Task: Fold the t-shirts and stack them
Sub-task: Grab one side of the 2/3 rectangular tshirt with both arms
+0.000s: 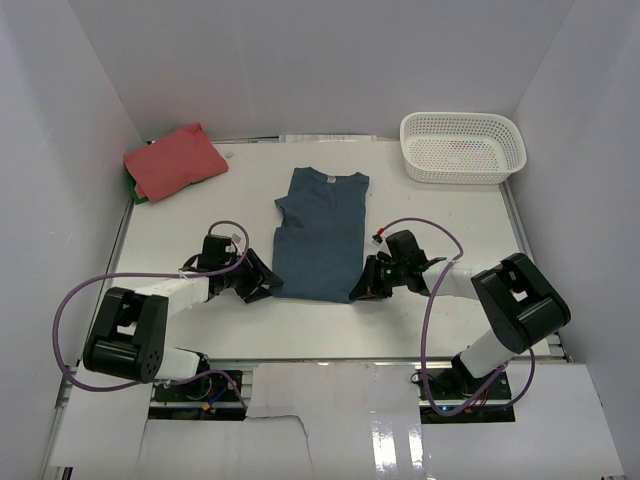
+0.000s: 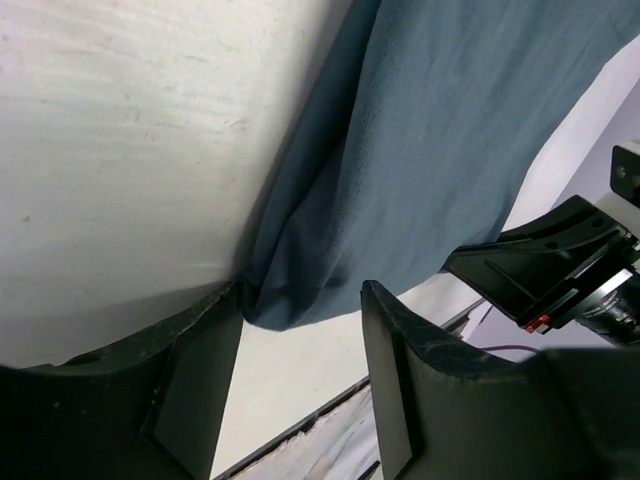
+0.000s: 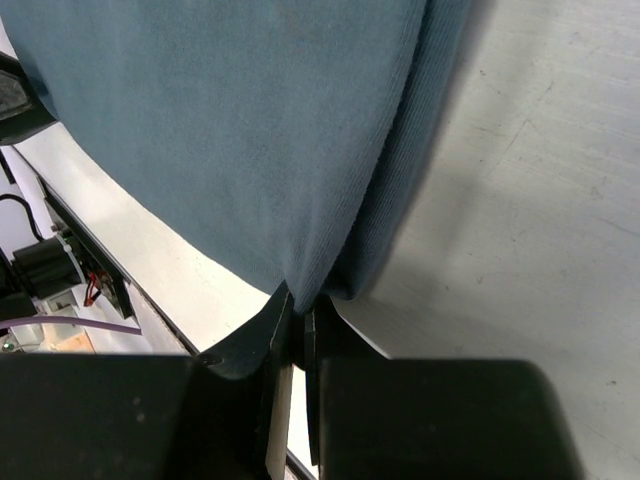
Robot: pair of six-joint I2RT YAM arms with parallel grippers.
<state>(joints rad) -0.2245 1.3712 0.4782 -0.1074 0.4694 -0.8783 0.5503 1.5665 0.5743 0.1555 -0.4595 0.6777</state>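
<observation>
1. Shirt position first: your blue t-shirt (image 1: 322, 235) lies flat at the middle of the table (image 1: 180, 225). Its collar points to 12 o'clock and a folded edge to 6, and the sleeves are tucked in so it forms a narrow strip.
2. Your right gripper (image 3: 298, 310) is pinched tight on the folded edge's corner at the shirt's 5 o'clock. Cloth bunches into its tips, so that corner looks secured for lifting.
3. Your left gripper (image 2: 300, 330) sits at the 7 o'clock corner with its jaws parted. The corner lies between them, and nothing is gripped yet. By my judgement, you need this second pinch before both corners can travel up toward the collar.
4. Your red t-shirt (image 1: 175, 160) rests folded at 10 o'clock, well apart, and is probably the base of the stack.
5. The tabletop is white, smooth and faintly scuffed. A white basket (image 1: 460, 172) stands at 2 o'clock, and plain white walls (image 1: 300, 60) close in three sides.
</observation>
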